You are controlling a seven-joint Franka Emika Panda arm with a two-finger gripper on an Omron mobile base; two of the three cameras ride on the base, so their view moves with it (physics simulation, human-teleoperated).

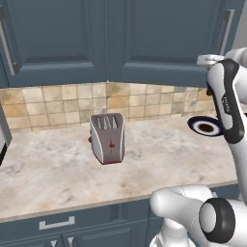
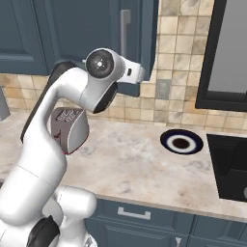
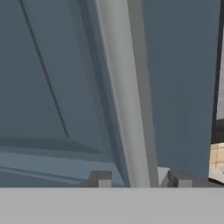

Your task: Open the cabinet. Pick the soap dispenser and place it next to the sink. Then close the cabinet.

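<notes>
Straddling the cabinet's bar handle with our half-open gripper, door shut, we count one toaster and one dark-rimmed plate on the counter.

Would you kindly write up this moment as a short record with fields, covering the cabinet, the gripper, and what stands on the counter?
cabinet: door shut, dark blue, recessed panel
handle: long light-grey bar, passing between the two finger tips in the hand view
gripper: jaws apart, one on each side of the handle; contact cannot be told
toaster: silver and red, upright on the counter
counter: beige stone top
plate: dark-rimmed round dish, lying flat between toaster and sink
sink: black basin at the counter's right end
</notes>
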